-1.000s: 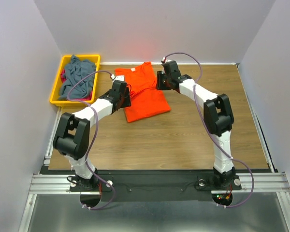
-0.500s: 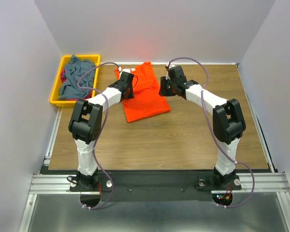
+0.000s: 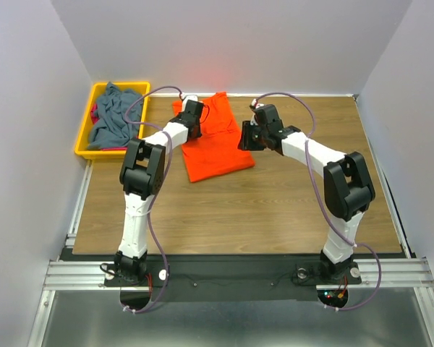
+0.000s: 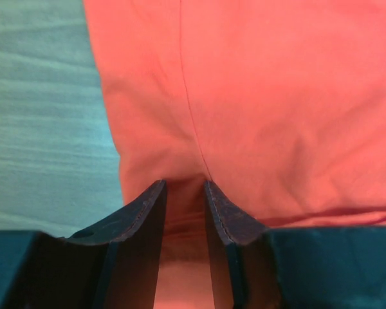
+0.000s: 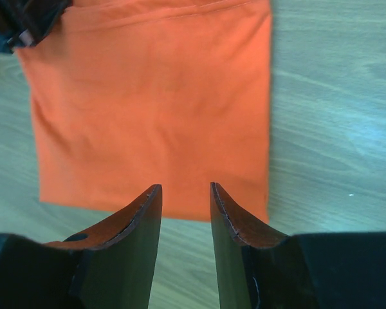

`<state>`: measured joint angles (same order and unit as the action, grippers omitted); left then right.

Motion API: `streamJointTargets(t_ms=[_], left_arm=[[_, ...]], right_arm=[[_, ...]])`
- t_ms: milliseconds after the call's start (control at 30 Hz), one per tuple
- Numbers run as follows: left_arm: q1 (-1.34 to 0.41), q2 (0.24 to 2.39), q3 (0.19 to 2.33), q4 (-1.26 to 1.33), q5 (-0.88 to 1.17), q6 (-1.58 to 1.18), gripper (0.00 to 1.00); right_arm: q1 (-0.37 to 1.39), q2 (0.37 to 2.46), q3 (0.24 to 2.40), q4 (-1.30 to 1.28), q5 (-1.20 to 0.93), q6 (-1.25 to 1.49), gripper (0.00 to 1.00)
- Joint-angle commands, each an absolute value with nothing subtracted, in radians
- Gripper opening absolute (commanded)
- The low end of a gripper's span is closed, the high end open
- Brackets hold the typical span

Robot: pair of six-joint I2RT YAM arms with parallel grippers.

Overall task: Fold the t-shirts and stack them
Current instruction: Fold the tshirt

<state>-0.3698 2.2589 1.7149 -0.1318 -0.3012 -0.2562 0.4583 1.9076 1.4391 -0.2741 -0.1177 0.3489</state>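
Note:
The bright orange t-shirt (image 3: 215, 148) lies folded flat on the wooden table, far centre. My left gripper (image 3: 196, 116) is low over its far-left part. In the left wrist view the gripper (image 4: 183, 185) is narrowly open, with orange cloth (image 4: 276, 96) under and between the fingertips. My right gripper (image 3: 244, 139) hovers at the shirt's right edge. In the right wrist view the gripper (image 5: 185, 188) is narrowly open and empty, with bare wood between the fingers and the shirt (image 5: 148, 96) just ahead. The slate grey-blue t-shirt (image 3: 116, 112) lies crumpled in the bin over a glimpse of red cloth (image 3: 95, 113).
A yellow bin (image 3: 83, 137) stands at the far left edge of the table (image 3: 275, 210). White walls close in on the left, back and right. The left arm's wrist (image 5: 19, 19) shows at the top left of the right wrist view.
My left gripper has moved from the shirt's left edge toward the far side, onto its upper left part. My right gripper has shifted slightly nearer. The shirt has kept its shape.

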Motion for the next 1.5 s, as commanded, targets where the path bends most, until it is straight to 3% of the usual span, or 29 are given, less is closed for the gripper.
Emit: streamJointTargets(t_ms=[0, 67, 200, 333, 433, 600, 733, 1000, 1467], left_arm=[[-0.364, 2.189, 1.744, -0.097, -0.324, -0.244, 0.43], [-0.365, 2.140, 1.711, -0.089, -0.316, -0.262, 0.49], [-0.368, 1.903, 1.544, -0.052, -0.279, -0.339, 0.71], [-0.397, 1.697, 1.303, -0.032, -0.252, -0.440, 0.79], [-0.419, 1.586, 1.188, -0.006, -0.166, -0.486, 0.79], [-0.437, 1.557, 0.987, 0.093, -0.011, -0.590, 0.63], [-0.437, 1.601, 0.902, 0.133, 0.058, -0.656, 0.56], [-0.428, 1.686, 0.861, 0.107, 0.064, -0.704, 0.54], [-0.411, 1.631, 0.799, -0.055, 0.135, -0.692, 0.54]], right_arm=[[0.440, 1.844, 1.410, -0.172, -0.240, 0.394, 0.42], [0.419, 1.845, 1.384, -0.147, -0.290, 0.414, 0.42], [0.384, 1.855, 1.338, -0.059, -0.419, 0.457, 0.42], [0.354, 1.882, 1.310, 0.044, -0.526, 0.495, 0.42], [0.341, 1.905, 1.284, 0.136, -0.601, 0.532, 0.42], [0.313, 1.977, 1.259, 0.231, -0.683, 0.560, 0.41], [0.290, 2.037, 1.195, 0.375, -0.741, 0.623, 0.41], [0.212, 2.114, 1.040, 0.430, -0.721, 0.647, 0.35], [0.157, 1.936, 0.777, 0.292, -0.678, 0.749, 0.34]])
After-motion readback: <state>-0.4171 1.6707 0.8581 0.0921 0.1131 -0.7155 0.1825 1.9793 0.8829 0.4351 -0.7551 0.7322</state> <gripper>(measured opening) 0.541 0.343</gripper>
